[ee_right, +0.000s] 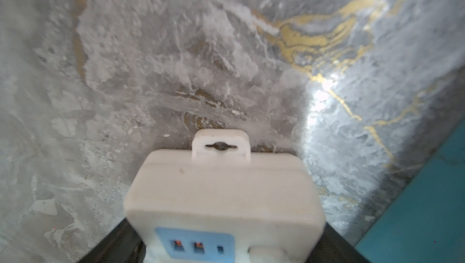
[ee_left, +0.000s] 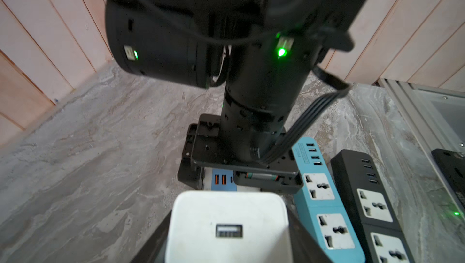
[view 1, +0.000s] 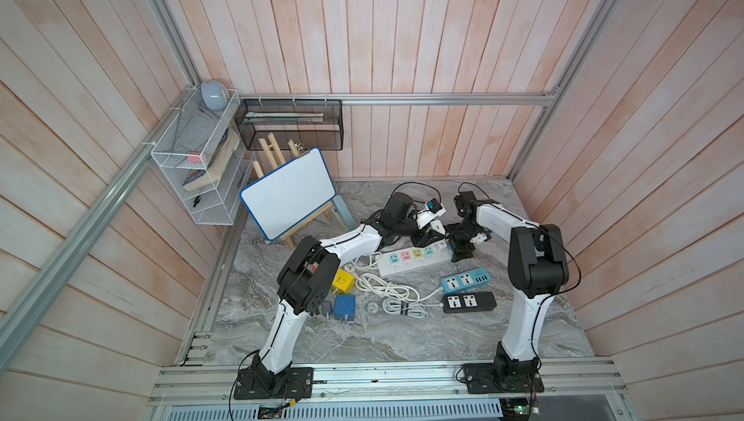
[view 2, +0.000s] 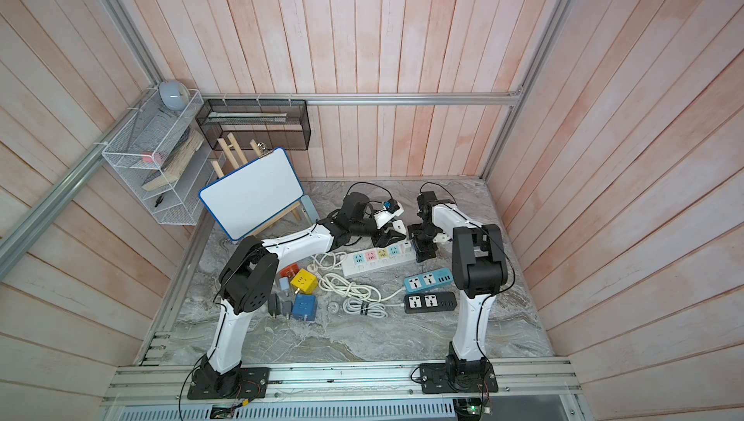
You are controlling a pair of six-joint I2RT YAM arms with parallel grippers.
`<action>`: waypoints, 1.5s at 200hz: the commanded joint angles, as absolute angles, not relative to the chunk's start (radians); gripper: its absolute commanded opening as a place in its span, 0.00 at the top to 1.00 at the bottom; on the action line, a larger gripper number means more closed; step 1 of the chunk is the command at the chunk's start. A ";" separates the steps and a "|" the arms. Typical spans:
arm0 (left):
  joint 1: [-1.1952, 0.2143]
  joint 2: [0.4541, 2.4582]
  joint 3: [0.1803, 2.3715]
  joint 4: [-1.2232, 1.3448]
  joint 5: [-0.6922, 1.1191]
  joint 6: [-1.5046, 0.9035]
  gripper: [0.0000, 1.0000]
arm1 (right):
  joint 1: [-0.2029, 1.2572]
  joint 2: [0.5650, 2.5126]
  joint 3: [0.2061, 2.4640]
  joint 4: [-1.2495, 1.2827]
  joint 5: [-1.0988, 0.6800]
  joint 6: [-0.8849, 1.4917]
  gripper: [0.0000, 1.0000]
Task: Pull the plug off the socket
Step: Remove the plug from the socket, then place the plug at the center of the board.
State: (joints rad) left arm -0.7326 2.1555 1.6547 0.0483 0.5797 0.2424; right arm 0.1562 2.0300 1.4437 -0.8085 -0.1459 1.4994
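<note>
A white multi-coloured socket strip [view 1: 414,259] [view 2: 378,259] lies across the middle of the marble table. My right gripper [view 1: 461,252] [ee_right: 226,245] is shut on the strip's right end [ee_right: 224,199], a black finger on each side by the blue USB panel. Just left of it, my left gripper [view 1: 430,236] [ee_left: 229,239] is shut on a white cube plug [ee_left: 227,224] [view 1: 437,227] with a USB port on top. The plug stands over that end of the strip. Its pins are not in the socket.
A light blue strip [view 1: 463,281] and a black strip [view 1: 469,302] lie just in front of the right gripper. Coiled white cables [view 1: 386,290], a yellow cube [view 1: 342,281] and a blue cube [view 1: 345,306] lie near the left arm. A whiteboard on an easel [view 1: 288,197] stands back left.
</note>
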 commanded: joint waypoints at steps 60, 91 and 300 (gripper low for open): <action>-0.736 1.983 1.663 -0.028 0.425 0.125 1.00 | 0.169 2.132 1.389 -0.769 -0.127 1.509 1.00; -0.727 1.916 1.688 -0.173 0.314 0.004 1.00 | 0.162 2.110 1.364 -0.705 -0.169 1.500 1.00; -0.320 1.322 1.164 -1.147 0.042 -0.621 1.00 | 0.154 2.097 1.341 -0.657 -0.184 1.479 1.00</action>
